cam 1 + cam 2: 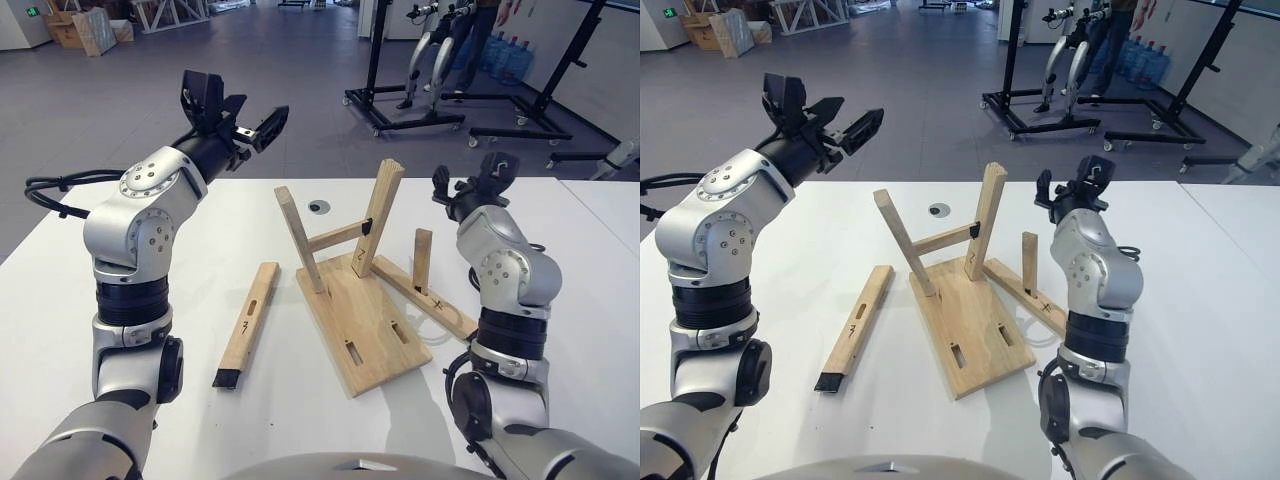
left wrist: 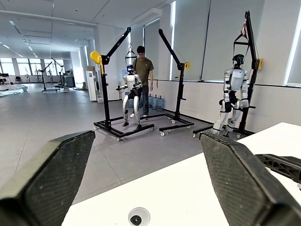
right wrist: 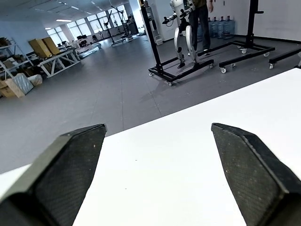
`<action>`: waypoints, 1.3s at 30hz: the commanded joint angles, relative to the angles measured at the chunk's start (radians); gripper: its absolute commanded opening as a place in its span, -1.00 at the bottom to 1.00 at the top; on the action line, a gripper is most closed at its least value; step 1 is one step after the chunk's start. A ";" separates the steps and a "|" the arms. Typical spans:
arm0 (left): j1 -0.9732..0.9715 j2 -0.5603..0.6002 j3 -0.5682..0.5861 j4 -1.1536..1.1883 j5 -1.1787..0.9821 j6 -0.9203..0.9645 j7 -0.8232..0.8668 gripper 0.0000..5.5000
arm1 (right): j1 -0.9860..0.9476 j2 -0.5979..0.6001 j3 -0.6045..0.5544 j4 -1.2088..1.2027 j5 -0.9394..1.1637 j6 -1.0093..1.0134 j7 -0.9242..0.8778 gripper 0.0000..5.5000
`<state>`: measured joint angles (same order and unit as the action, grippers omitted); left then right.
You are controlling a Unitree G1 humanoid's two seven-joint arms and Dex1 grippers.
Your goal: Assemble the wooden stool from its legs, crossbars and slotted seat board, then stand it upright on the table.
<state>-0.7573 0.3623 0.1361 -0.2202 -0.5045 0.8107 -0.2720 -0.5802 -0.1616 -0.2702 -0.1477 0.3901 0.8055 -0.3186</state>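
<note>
Two legs [image 1: 378, 215] plus crossbar [image 1: 338, 237] standing on seat board [image 1: 375, 350] | both jaws released

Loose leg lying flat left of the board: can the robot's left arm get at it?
Probably yes. The loose leg lies alone left of the seat board, and the left gripper is raised open and empty beyond it, nothing between.

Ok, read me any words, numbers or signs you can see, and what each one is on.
No text is readable.
Loose leg: dark mark, too small to read.
One standing leg: dark mark near the seat board, too small.
Right-hand bar: dark mark, too small.
Green sign, far back: blurred.
</note>
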 commanded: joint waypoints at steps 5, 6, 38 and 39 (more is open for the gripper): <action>0.014 -0.002 -0.002 -0.001 0.008 0.005 0.001 0.48 | -0.024 -0.007 0.160 -0.029 -0.193 0.051 -0.026 0.49; 0.013 -0.003 -0.002 -0.001 0.009 0.005 0.001 0.48 | -0.021 -0.001 0.169 -0.024 -0.209 0.053 -0.026 0.49; 0.018 -0.013 -0.009 -0.008 0.018 0.002 0.000 0.48 | 0.270 0.105 -0.019 0.110 -0.240 -0.190 0.100 0.49; 0.018 -0.014 -0.010 -0.008 0.018 0.002 0.000 0.48 | 0.281 0.102 -0.026 0.107 -0.238 -0.197 0.106 0.49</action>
<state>-0.7521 0.3503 0.1327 -0.2252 -0.4929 0.8108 -0.2716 -0.4072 -0.0709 -0.2723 -0.0950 0.1470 0.5622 -0.2140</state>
